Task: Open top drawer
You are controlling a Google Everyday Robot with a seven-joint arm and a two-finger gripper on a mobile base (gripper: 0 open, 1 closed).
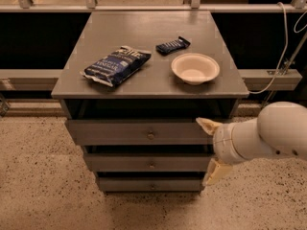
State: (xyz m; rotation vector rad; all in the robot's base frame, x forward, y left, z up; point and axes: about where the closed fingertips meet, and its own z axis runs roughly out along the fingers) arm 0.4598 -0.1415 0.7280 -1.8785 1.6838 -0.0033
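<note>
The top drawer (120,132) is a wide grey front panel with a small round knob (150,135) at its centre, just under the cabinet's top. None of its inner box shows. My gripper (210,149) is at the drawer's right end, to the right of the knob and apart from it. It is open, with one cream fingertip (206,124) against the top drawer's right edge and the other lower, by the bottom drawer.
Two more grey drawers with knobs, the middle drawer (124,163) and the bottom drawer (129,184), sit below. On the cabinet top (144,32) lie a blue chip bag (116,64), a dark snack bar (172,45) and a white bowl (195,68). A cable (283,47) hangs at the right. The floor is speckled.
</note>
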